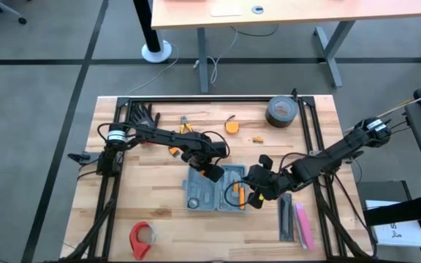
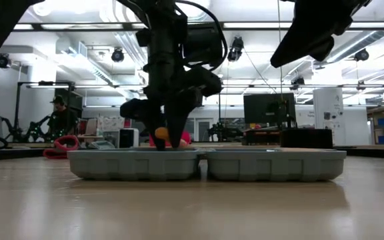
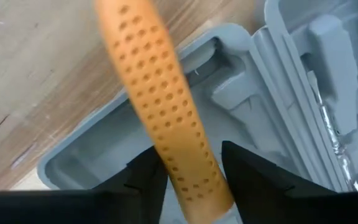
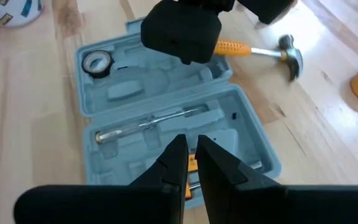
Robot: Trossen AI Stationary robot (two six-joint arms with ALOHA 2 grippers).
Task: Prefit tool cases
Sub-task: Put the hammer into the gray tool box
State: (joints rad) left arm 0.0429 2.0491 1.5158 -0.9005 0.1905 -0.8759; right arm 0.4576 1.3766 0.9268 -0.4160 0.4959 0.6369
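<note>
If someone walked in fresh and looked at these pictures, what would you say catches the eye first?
The open blue-grey tool case lies mid-table, its moulded tray showing. The left hand is over the case's far edge, its fingers around the orange dotted handle of a hammer whose steel head lies on the wood beyond the case. The right hand hovers shut over the case's other half, above a screwdriver seated in its slot.

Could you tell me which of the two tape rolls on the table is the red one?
The red tape roll lies at the table's near-left corner, in front of the tool case. The other, the dark grey tape roll, sits at the far side.
</note>
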